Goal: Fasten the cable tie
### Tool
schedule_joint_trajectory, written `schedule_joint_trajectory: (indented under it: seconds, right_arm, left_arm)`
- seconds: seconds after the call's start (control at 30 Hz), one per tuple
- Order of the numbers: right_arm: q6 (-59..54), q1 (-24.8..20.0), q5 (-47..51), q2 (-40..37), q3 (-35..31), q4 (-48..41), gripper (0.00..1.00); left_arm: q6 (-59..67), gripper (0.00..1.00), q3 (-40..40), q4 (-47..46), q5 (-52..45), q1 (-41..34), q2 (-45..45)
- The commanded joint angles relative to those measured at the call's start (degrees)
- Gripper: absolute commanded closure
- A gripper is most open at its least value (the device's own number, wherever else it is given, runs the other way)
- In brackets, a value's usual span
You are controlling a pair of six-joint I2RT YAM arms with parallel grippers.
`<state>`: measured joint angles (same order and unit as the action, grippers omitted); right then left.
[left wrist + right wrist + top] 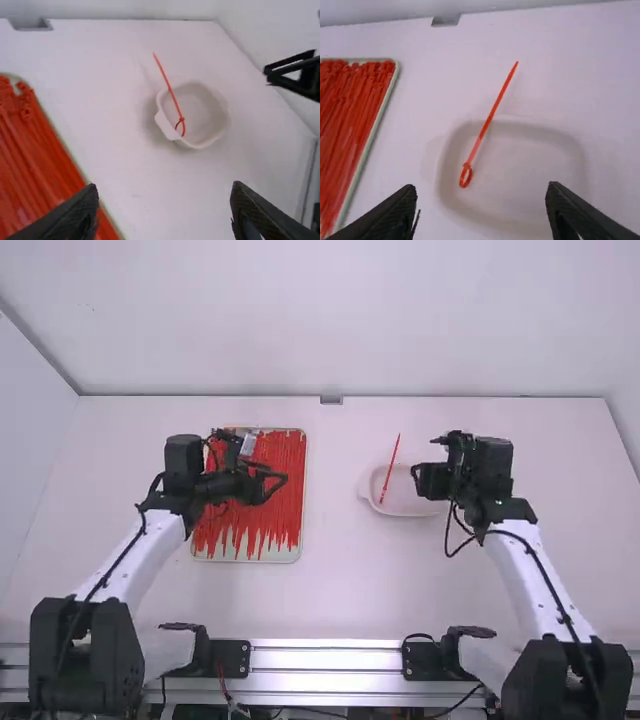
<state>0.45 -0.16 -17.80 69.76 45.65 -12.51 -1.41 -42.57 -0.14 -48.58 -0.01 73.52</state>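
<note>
The cable tie [485, 125] is thin and red, closed into a small loop at one end. The loop lies inside the white bowl [560, 145] and the straight tail juts out over the rim. It lies just ahead of the right gripper [480, 215], whose fingers stand apart and empty. The left gripper [272, 483], also spread wide, hangs over the tray [250, 559] of loose red ties, well apart from the bowl.

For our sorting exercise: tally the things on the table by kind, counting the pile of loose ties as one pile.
Tray: 1
Pile of loose red ties: 1
Bowl: 1
Looped red tie: 1
Total: 4
</note>
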Motion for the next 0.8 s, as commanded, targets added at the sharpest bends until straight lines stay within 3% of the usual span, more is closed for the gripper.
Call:
schedule_joint_trajectory:
  seconds: [0.0, 0.27, 0.77]
  right_arm:
    - [-0.45, 0.16, 5.15, -3.52, -2.93, 1.96, 0.36]
    - [-0.45, 0.16, 15.73, -14.09, -13.50, 12.51, 0.54]
    - [-0.45, 0.16, 17.80, -32.31, -31.72, 12.51, 0.86]
  left_arm:
    - [1.41, 0.35, 2.78, 0.14, 4.28, 0.01, -3.65]
    - [1.41, 0.53, 13.00, 0.14, 14.51, 0.01, -13.87]
    - [1.41, 0.85, 31.39, 0.14, 32.90, 0.01, -32.26]
